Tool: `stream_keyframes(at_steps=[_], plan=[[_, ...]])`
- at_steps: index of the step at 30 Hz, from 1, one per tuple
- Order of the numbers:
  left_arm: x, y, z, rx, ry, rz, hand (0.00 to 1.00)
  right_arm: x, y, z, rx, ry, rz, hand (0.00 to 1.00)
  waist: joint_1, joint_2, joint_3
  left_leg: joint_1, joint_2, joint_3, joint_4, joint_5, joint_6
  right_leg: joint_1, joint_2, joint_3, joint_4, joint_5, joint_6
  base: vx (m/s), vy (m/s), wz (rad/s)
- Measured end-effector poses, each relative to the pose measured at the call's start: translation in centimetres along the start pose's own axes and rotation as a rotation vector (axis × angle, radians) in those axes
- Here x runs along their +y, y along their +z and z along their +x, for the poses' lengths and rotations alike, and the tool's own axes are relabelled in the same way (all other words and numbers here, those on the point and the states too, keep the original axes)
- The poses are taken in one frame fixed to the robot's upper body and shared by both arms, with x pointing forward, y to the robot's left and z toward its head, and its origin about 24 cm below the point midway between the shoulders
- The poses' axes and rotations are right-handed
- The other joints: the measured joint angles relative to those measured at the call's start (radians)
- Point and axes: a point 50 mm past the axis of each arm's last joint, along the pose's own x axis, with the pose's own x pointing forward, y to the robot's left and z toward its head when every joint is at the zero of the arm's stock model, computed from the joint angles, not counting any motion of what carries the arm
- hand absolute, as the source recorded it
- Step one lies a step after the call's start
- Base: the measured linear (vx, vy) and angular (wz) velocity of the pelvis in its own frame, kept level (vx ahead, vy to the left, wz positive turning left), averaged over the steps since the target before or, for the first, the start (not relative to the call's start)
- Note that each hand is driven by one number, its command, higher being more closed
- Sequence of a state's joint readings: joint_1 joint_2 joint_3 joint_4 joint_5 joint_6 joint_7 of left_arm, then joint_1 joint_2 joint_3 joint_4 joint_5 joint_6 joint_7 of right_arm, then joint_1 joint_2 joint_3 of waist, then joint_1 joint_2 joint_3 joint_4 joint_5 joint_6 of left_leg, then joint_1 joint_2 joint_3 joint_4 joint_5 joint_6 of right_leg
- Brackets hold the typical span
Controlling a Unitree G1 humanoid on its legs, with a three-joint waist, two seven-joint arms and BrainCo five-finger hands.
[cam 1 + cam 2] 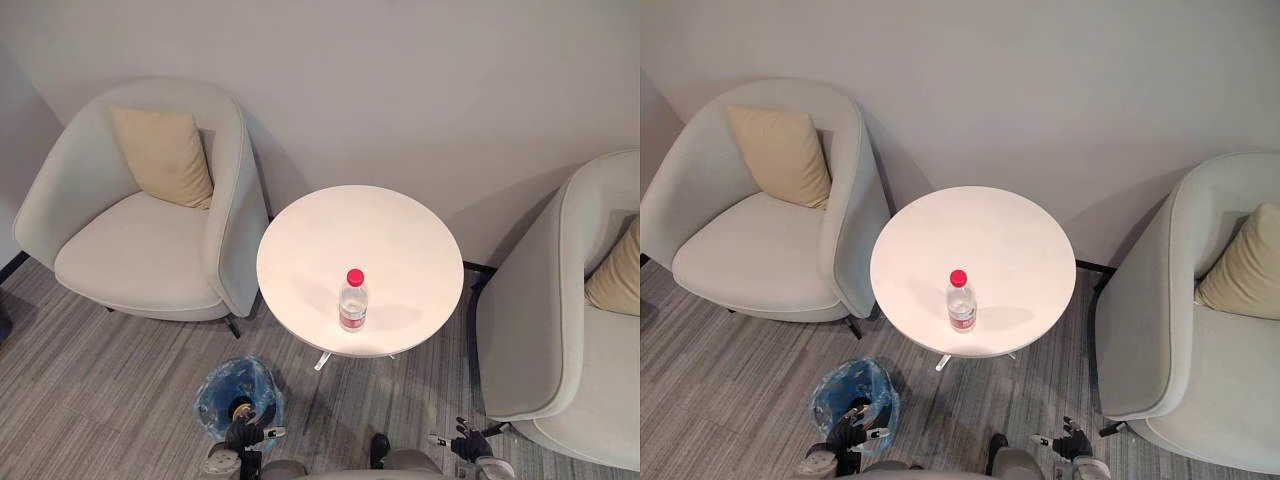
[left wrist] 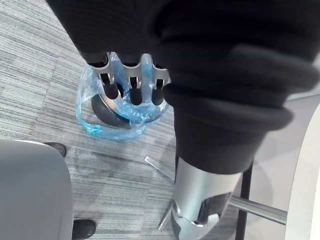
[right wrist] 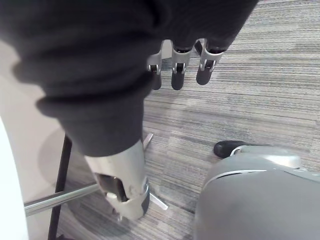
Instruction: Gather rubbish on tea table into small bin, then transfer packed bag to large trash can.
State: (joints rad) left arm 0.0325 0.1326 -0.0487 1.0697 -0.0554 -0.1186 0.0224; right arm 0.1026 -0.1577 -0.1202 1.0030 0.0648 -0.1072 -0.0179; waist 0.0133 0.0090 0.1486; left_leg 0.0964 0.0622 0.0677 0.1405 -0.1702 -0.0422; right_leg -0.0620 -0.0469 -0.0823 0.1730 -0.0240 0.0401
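The left hand (image 1: pixel 243 433) hangs low, right above the bin (image 1: pixel 212 388). Its fingers (image 2: pixel 131 85) are loose and nearly straight and grip nothing. That spot probably keeps it close for when something has to go in. The right hand (image 1: pixel 468 443) hangs on the other side over the bare floor (image 1: pixel 100 400). Its fingers (image 3: pixel 179 70) are likewise slack and empty, which leaves it free to reach forward.

The bin stands on the floor near the table's front left side. It is lined with a blue bag (image 2: pixel 90 107) whose edge spills out over the rim, likely so the bag can be lifted out as one bundle.

Beyond it, the round white table (image 1: pixel 400 240) carries a single plastic bottle (image 1: pixel 352 300) with a red cap, upright near the edge on the robot's side. The bottle looks to be the rubbish to gather, and it is not yet in the bin.

An armchair (image 1: pixel 140 255) with a cushion (image 1: pixel 162 155) flanks the table on the left. A second armchair (image 1: pixel 540 330) with its own cushion (image 1: pixel 615 275) sits on the right. Both stand back against the wall (image 1: pixel 400 80).
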Motion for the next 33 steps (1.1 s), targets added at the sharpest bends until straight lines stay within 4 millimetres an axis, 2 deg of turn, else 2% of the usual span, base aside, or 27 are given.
stream_keyframes(at_steps=[5,9,13,17,26,30,33], plan=[[0.2,0.1,0.0,-0.003,0.002,0.014,0.00,-0.1,2.7,-0.3,-0.139,0.010,-0.059,0.00,-0.002,-0.005,-0.001,0.000,-0.009,-0.010,-0.022,0.011,-0.003,0.003,-0.010,-0.001,-0.024,0.021,0.003,-0.07,0.012,0.02],[1.1,0.1,-0.2,-0.021,0.021,0.025,0.00,-1.1,8.3,-1.4,-0.393,-0.008,-0.121,0.00,-0.001,-0.020,-0.004,-0.004,-0.009,-0.010,-0.028,0.011,-0.006,0.002,-0.009,-0.001,-0.040,0.027,0.006,-0.02,0.000,-0.01],[1.4,-0.4,-0.4,-0.011,0.028,0.028,0.00,-1.7,11.6,-2.5,-0.552,-0.016,-0.162,0.00,0.002,-0.026,-0.009,-0.004,-0.010,-0.011,-0.036,0.013,-0.003,0.000,-0.009,-0.001,-0.041,0.028,0.004,0.02,0.006,0.00],[1.5,-0.7,-0.6,-0.011,0.028,0.027,0.00,-1.1,14.4,-3.6,-0.681,0.022,-0.228,0.00,0.002,-0.024,-0.011,-0.003,-0.011,-0.010,-0.036,0.015,0.000,0.000,-0.009,-0.001,-0.045,0.025,0.006,0.06,0.019,-0.01],[1.4,-0.8,-0.8,-0.027,0.008,0.027,0.00,1.0,19.4,-5.8,-0.919,0.107,-0.311,0.00,0.005,-0.013,-0.032,-0.013,-0.013,-0.023,-0.027,0.017,0.001,0.005,-0.007,-0.015,-0.053,0.025,0.006,0.00,-0.002,0.04],[1.2,-1.3,-1.0,-0.015,-0.001,0.035,0.00,1.9,20.1,-6.0,-0.950,0.146,-0.337,0.00,0.005,-0.013,-0.032,-0.018,-0.013,-0.039,-0.032,0.028,-0.001,0.005,-0.006,-0.029,-0.053,0.027,0.004,-0.06,-0.033,0.13],[1.3,-1.3,-1.0,-0.016,0.000,0.039,0.00,2.6,20.5,-6.6,-0.980,0.175,-0.363,0.00,0.018,-0.013,-0.032,-0.022,-0.010,-0.043,-0.037,0.034,-0.003,0.004,-0.005,-0.035,-0.054,0.030,-0.001,-0.07,-0.025,0.05]])
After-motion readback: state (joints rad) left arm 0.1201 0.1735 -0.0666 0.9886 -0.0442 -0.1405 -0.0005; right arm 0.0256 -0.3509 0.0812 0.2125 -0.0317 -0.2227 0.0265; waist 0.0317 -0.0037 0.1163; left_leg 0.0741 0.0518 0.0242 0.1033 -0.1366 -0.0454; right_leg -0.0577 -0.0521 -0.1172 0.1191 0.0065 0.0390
